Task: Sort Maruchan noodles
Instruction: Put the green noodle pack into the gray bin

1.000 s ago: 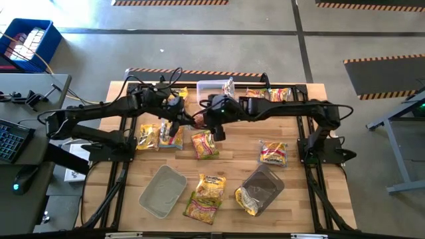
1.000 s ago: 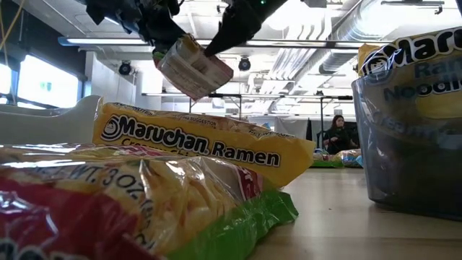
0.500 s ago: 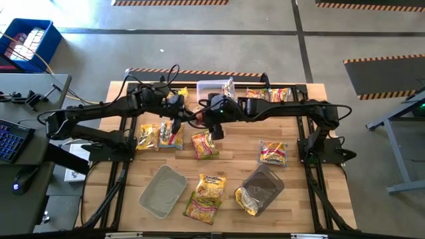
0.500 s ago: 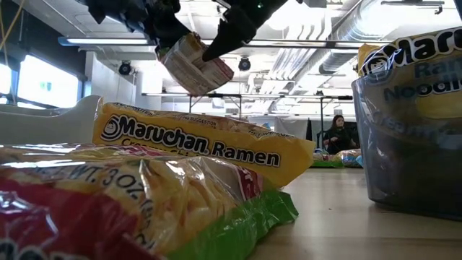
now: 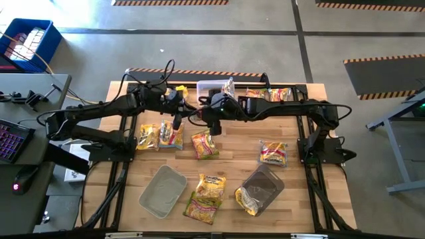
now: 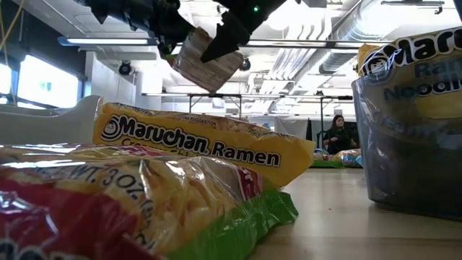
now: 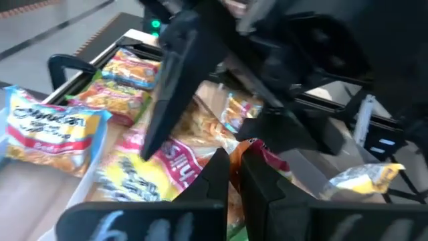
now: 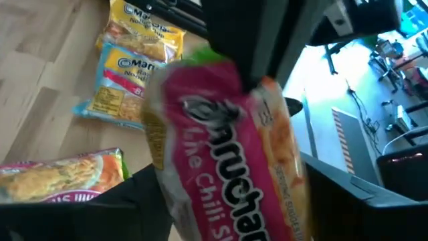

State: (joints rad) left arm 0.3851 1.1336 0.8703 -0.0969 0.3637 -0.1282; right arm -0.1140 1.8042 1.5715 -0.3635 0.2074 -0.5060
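Observation:
A pink-red Maruchan noodle packet (image 8: 227, 147) hangs in the air over the far middle of the table (image 5: 232, 166), also showing in the low view (image 6: 209, 61). My left gripper (image 5: 178, 119) is shut on it. My right gripper (image 5: 201, 119) is open and faces it from the right, with one finger on either side of the packet (image 8: 231, 174). Several other yellow, pink and green noodle packets lie flat on the table (image 5: 204, 145). My left gripper pinches the packet's crimped end seam (image 7: 257, 150) between its two shut fingers (image 8: 257, 60). It comes from the table's left, slanting down. The packet hangs tilted below the fingers, lifted clear of the table. Whether my right gripper touches the packet, I cannot tell.
Near the front edge lie an empty clear tub (image 5: 163, 191) and a dark tub (image 5: 262, 189) with a yellow packet in it. Another clear tub (image 5: 212, 87) stands at the far edge, with packets (image 5: 265, 94) beside it. Two packets (image 5: 159, 137) lie under the left arm.
My left gripper has tipped upward and shifted a little toward the far edge. The held packet has swung up and toward my right gripper. My right gripper has turned at the wrist while staying in place around the packet.

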